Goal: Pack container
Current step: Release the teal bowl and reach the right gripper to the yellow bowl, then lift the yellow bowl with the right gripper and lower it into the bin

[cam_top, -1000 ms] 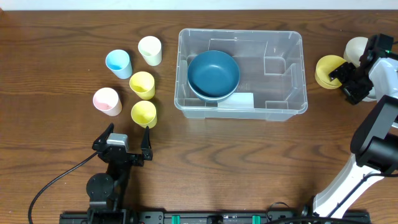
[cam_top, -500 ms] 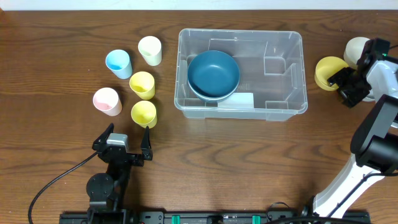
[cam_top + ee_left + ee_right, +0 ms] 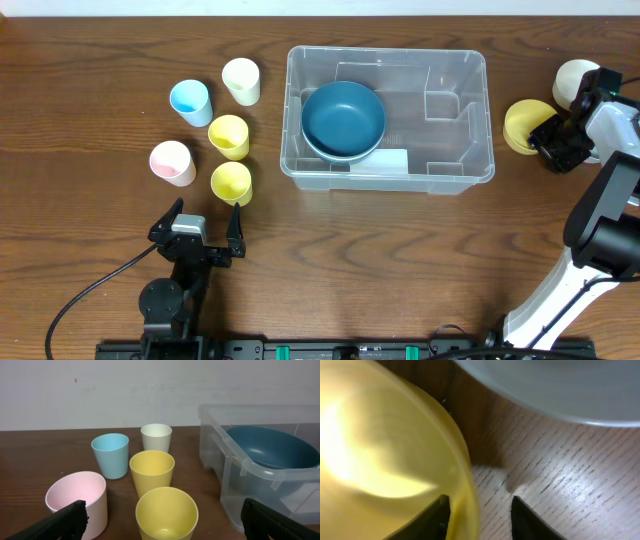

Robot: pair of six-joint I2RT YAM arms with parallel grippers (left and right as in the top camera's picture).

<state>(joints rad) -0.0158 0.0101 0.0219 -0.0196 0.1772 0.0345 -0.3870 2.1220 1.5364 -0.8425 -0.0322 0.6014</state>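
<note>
- The container (image 3: 482, 120), a clear plastic bin, sits on the wooden worktop (image 3: 400, 260) at the upper centre of the overhead frame, with a blue bowl (image 3: 343, 120) in its left half.
- The right gripper (image 3: 549, 137), at the right edge, has its jaws apart astride the rim of a yellow bowl (image 3: 520, 118). A white bowl (image 3: 572, 80) lies near, above it.
- The left gripper (image 3: 199, 224), at lower left, has its jaws wide apart and holds nothing.
- Above it stand the lower yellow cup (image 3: 231, 182), upper yellow cup (image 3: 228, 136), pink cup (image 3: 171, 162), blue cup (image 3: 190, 100) and cream cup (image 3: 241, 80).
</note>
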